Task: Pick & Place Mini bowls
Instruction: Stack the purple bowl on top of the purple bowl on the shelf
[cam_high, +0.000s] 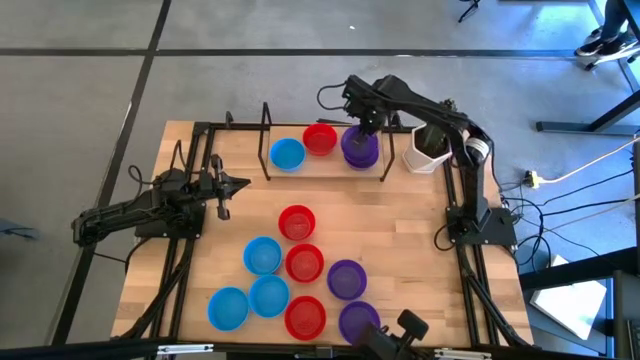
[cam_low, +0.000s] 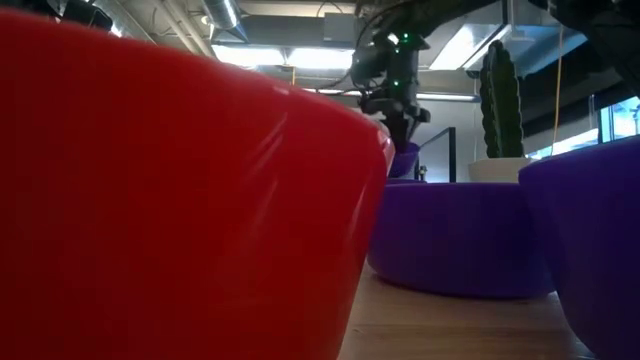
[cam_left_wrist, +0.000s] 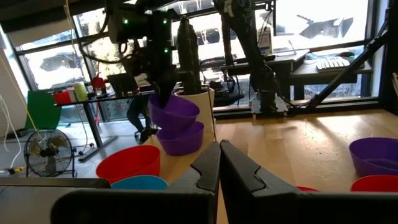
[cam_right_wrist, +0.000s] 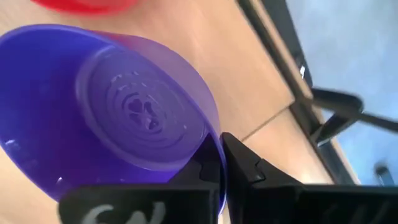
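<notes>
Holding a purple bowl (cam_high: 360, 147) by its rim, right jaws (cam_high: 365, 128) clenched, directly above another purple bowl (cam_left_wrist: 181, 137) at far counter (cam_high: 420, 230); left jaws (cam_high: 222, 194) shut, idle, farther off.

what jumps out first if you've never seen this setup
The right gripper at the table's far edge, shut on the rim of a purple bowl above another purple bowl. Then the cluster of red, blue and purple bowls at the near side. The left gripper waits at the left.
</notes>
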